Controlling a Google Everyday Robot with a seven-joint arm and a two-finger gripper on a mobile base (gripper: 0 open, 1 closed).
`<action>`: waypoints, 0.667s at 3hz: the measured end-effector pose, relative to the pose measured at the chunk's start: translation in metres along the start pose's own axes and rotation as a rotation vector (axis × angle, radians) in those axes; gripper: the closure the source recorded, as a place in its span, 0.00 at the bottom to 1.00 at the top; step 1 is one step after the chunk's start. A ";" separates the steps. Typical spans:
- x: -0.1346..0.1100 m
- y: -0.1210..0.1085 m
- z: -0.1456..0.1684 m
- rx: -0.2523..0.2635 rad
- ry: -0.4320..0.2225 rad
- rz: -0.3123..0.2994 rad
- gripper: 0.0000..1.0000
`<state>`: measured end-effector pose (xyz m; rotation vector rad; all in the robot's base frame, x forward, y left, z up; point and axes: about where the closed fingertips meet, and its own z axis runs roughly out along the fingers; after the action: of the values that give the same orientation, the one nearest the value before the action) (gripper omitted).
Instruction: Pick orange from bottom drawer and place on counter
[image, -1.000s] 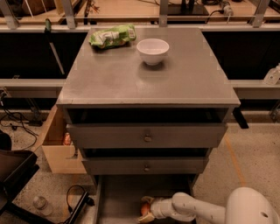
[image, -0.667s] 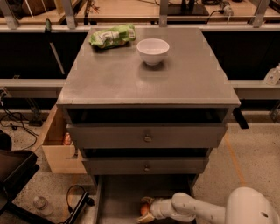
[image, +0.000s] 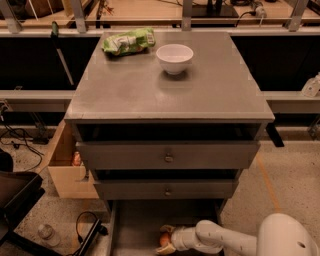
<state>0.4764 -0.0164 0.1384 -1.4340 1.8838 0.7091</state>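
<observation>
Gripper is working inside the bottom drawer at six o'clock, its pincer clamping the orange, evidently for lifting to the counter at twelve.

Grey counter — white bowl, green packet on top, pincer in bottom drawer

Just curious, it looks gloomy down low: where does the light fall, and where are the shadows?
Camera view: the counter carries a soft pale sheen mid-top; the white bowl casts a small shadow beneath it; the bottom drawer is dim, where the gripper sits at the orange.
</observation>
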 end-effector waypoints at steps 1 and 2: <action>0.000 0.000 0.000 0.000 0.000 0.000 1.00; 0.000 0.000 0.000 0.000 0.000 0.000 1.00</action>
<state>0.4764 -0.0164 0.1390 -1.4341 1.8837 0.7090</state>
